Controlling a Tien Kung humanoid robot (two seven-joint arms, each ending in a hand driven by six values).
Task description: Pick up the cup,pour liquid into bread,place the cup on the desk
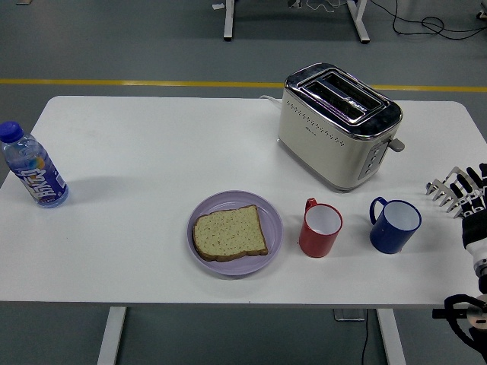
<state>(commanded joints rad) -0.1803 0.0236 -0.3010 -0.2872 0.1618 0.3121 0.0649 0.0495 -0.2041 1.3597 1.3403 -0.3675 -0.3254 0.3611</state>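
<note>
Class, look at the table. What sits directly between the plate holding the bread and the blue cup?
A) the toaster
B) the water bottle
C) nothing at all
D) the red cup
D: the red cup stands upright on the table, with the purple plate holding the bread to its left and the blue cup to its right.

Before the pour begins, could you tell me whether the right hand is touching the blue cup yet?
Apart. The head view shows bare white table between the right hand and the blue cup.
</note>
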